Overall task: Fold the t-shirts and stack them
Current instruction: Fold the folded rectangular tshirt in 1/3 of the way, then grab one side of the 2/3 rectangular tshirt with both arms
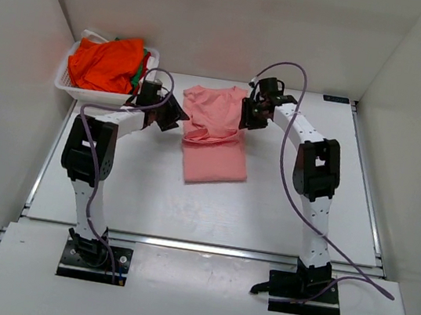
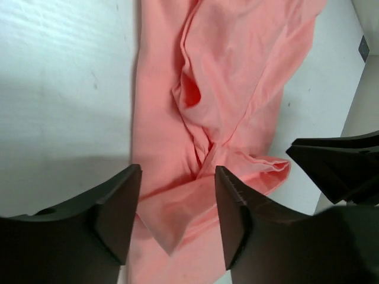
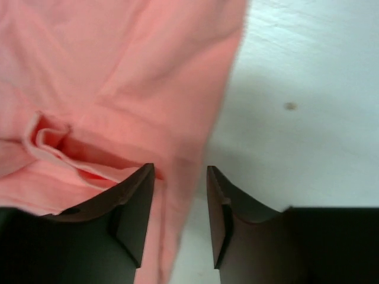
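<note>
**Pink shirt lies mid-worktop, with fingers parted on either side**

The salmon-pink cloth t-shirt (image 1: 213,138) lies at the middle of the white worktop (image 1: 187,209). Its near half is flat and roughly rectangular. Its far half is rumpled into soft ridges and folds that bunch together across the middle. The cloth looks thin and matte, and a rolled hem or seam shows in the creases.

The left fingers (image 2: 115,207), black and wedge-shaped, stand apart just over the shirt's left edge, with pink cloth showing in the gap and nothing pinched. The right fingers (image 3: 133,207) are parted too, over the shirt's right edge where cloth meets bare worktop, and grip nothing.

Further out, at the far left corner, a white slotted plastic basket (image 1: 93,95) holds the bright orange t-shirt (image 1: 106,63), heaped loosely with a bit of green cloth (image 1: 136,75) at its right side. The left arm's forearm reaches past the basket's near right corner, between the basket and the pink shirt. A purple cable (image 1: 305,84) loops above the right arm. Plain white walls close in the worktop on three sides.
</note>
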`<action>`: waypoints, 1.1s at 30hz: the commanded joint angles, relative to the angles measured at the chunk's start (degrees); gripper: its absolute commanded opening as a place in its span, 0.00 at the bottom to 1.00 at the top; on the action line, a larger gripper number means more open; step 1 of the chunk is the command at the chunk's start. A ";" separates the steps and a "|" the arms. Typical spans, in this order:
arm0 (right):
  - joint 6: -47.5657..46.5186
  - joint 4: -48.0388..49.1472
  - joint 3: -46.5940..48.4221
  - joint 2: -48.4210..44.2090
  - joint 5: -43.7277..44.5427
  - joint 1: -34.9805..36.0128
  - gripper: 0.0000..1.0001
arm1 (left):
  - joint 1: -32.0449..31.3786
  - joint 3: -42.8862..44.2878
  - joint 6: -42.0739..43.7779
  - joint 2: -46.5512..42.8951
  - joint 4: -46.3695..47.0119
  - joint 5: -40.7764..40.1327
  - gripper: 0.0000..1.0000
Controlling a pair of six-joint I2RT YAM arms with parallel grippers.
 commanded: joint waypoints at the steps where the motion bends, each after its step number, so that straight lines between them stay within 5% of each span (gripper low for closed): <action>1: 2.65 3.00 -0.54 -6.87 11.70 -1.27 0.39 | 2.28 6.08 0.44 -1.45 2.37 2.77 0.65; 5: 6.26 7.11 -13.17 -18.01 16.84 -1.02 0.40 | 2.02 2.52 4.30 -5.14 -3.00 4.17 0.68; 8: 7.84 12.56 -28.38 -26.72 11.07 0.04 0.45 | 0.18 -7.22 6.33 -10.23 -6.17 7.08 0.67; 18: 14.08 18.12 -54.58 -39.05 6.55 6.81 0.45 | -14.93 -32.90 2.40 -23.85 -4.34 -2.48 0.68; 26: 20.06 24.35 -59.43 -38.88 7.78 7.69 0.43 | -19.52 -39.96 -9.92 -31.78 2.09 -20.24 0.68; 33: 20.85 28.13 -60.84 -37.92 4.97 6.02 0.43 | -18.81 -38.82 -13.53 -28.18 5.08 -22.01 0.66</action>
